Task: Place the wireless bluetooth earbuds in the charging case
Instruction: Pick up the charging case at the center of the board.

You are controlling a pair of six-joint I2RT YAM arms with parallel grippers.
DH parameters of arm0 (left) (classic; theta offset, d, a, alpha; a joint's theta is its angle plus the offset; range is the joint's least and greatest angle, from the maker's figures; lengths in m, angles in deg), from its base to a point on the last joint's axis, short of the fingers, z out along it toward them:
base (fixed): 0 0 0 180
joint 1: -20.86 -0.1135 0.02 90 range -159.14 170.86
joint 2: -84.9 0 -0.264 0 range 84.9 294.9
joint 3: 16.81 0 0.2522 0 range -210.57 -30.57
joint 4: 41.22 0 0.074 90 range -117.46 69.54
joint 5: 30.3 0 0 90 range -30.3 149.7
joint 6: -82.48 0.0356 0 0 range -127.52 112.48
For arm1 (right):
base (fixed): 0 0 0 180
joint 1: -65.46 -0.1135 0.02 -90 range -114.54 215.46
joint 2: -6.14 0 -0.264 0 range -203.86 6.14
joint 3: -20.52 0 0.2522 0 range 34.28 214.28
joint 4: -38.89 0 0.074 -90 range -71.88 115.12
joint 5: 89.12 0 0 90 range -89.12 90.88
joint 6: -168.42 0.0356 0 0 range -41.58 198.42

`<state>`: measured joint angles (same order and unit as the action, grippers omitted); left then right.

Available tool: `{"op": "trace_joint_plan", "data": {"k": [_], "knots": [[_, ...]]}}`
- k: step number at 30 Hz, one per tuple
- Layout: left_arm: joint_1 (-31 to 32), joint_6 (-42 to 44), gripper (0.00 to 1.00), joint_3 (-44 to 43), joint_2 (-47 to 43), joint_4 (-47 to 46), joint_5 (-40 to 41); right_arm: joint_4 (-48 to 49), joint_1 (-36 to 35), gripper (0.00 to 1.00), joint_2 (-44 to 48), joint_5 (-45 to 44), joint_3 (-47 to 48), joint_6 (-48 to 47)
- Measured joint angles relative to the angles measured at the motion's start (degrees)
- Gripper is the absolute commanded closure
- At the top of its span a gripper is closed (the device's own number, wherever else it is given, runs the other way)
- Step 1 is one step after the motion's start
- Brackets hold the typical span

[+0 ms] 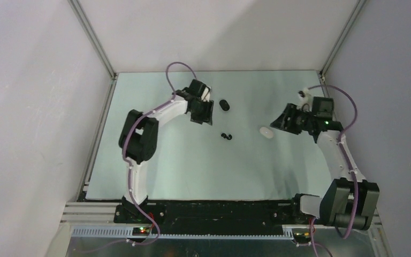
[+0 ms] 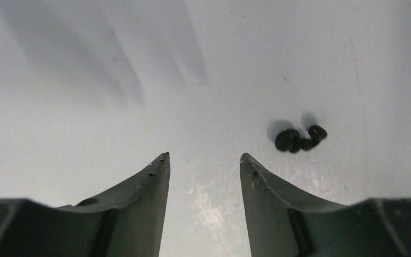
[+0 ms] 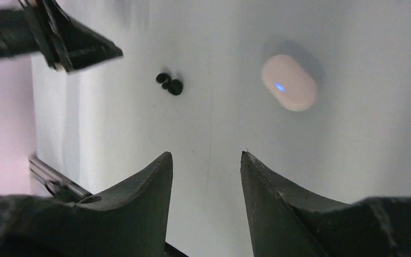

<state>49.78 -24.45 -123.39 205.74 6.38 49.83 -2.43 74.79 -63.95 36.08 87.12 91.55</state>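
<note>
Your two tiny black rounded earbuds (image 2: 299,140) lie touching on the pale tabletop (image 2: 85,134); left claw (image 2: 203,158) and right claw (image 3: 203,155) both gape empty. Likely light, slick: pinch one bud's body.

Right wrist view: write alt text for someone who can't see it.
A white charging case with a blue light lies on the table beyond the open right pincer. Left of it in frame lie the black earbuds, close together.
</note>
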Motion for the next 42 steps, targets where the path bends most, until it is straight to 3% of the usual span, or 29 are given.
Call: {"op": "trace_joint_plan", "data": {"k": [4, 9, 15, 21, 25, 32, 40, 42], "knots": [[-3.28, 1.38, 0.40, 3.39, -7.98, 0.15, -0.57, 0.20, -10.84, 0.40, -4.09, -4.09, 3.80, -6.34], [-7.98, 2.69, 0.38, 6.64, -19.65, -0.74, -3.04, 0.76, -22.18, 0.38, -17.86, -11.45, 16.96, -15.26], [-9.77, 7.02, 0.37, 14.40, -32.76, -1.07, -5.62, 0.96, -27.34, 0.32, -39.28, -15.78, 39.04, -18.84], [-10.78, 11.52, 0.35, 20.15, -41.44, 0.79, -5.90, -0.15, -30.25, 0.28, -54.40, -18.91, 52.33, -18.18], [-11.37, 13.05, 0.35, 20.92, -43.17, 1.86, -5.81, -0.90, -32.54, 0.27, -59.69, -21.29, 56.15, -18.14], [-11.61, 12.66, 0.35, 20.92, -43.04, 2.43, -6.03, -0.83, -35.60, 0.37, -61.83, -27.32, 57.13, -17.86], [-11.61, 12.37, 0.35, 20.85, -42.80, 2.75, -6.88, -0.13, -35.80, 0.40, -65.11, -31.67, 59.04, -17.86], [-11.61, 12.37, 0.35, 20.85, -42.82, 2.75, -6.88, -0.74, -35.67, 0.46, -66.77, -31.93, 60.50, -17.90]]}}
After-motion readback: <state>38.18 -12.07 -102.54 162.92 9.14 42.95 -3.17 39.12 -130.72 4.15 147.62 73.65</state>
